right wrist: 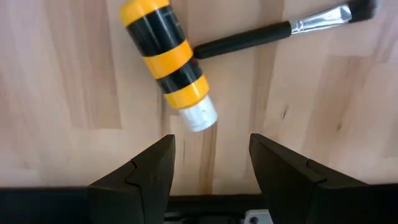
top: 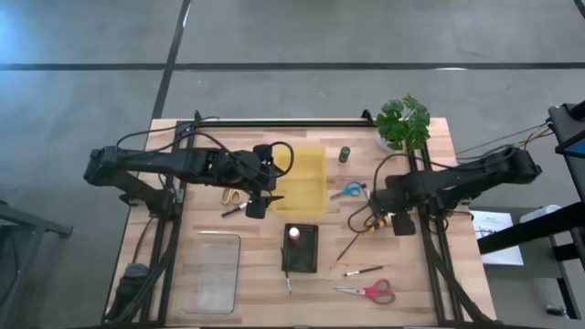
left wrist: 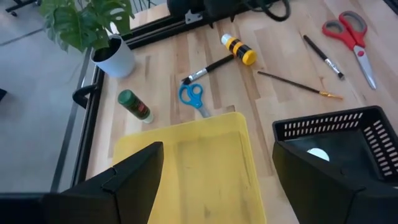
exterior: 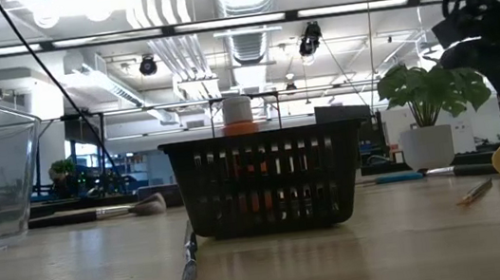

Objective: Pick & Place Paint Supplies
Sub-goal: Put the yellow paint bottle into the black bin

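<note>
Left hand (top: 257, 206), fingers spread and empty, hangs beside the yellow tray (top: 303, 178) near the black basket (top: 300, 248). Right hand (right wrist: 211, 163), fingers apart, hovers over the yellow-and-black paint bottle (right wrist: 168, 59) lying on the surface (top: 416, 274). Bottle looks light, rigid, prone to rolling, so grasp mid-body; its far end is cut off.

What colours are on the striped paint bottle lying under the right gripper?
The striped paint bottle lying on the wood has yellow and black bands and a white cap, clearest in the right wrist view.
</note>
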Controlling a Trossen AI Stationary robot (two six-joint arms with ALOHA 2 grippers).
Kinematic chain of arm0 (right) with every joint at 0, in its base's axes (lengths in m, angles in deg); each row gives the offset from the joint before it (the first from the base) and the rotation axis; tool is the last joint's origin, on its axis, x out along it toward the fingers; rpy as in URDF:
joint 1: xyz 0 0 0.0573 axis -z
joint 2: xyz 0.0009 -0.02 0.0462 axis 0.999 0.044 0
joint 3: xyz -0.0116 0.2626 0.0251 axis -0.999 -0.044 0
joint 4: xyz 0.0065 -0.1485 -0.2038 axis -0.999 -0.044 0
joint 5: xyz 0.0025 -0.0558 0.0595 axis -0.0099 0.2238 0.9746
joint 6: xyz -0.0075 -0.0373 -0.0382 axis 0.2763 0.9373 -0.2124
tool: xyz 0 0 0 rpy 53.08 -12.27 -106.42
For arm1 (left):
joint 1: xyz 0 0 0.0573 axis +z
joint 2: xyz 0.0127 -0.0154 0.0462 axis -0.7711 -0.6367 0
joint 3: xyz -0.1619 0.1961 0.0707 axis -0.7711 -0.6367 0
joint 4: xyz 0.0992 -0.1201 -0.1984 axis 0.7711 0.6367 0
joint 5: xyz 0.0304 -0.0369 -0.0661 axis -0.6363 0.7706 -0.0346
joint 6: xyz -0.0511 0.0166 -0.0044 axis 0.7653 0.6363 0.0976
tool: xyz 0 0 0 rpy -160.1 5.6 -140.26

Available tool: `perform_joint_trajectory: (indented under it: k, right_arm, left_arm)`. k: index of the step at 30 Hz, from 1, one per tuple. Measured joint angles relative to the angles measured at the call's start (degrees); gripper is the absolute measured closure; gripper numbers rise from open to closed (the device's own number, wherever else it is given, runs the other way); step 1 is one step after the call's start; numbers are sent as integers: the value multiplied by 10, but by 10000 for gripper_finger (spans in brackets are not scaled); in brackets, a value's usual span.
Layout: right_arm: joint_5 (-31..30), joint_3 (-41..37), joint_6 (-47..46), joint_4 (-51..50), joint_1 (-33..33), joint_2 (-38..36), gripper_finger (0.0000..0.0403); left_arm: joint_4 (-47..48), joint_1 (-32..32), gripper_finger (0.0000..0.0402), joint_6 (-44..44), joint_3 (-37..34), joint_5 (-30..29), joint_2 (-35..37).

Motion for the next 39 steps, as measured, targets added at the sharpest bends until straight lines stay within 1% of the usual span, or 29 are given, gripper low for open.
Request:
perform_joint_trajectory:
  k: [7,13,23,27,39]
  right_arm:
    - [0,-30,-11,26,-30,4,196]
    - [-8,-33,-19,35,-36,23,196]
    - [-9,-33,-17,38,-35,134,196]
    - [-9,-33,-17,38,-35,160,197]
    - [-9,-28,-15,54,-35,165,196]
  left_arm:
    - [0,0,91,-4,0,0,0]
    - [0,0,91,-3,0,0,0]
    - [0,0,91,-2,0,2,0]
    - [0,0,91,-2,0,2,0]
    - [0,0,91,-2,0,3,0]
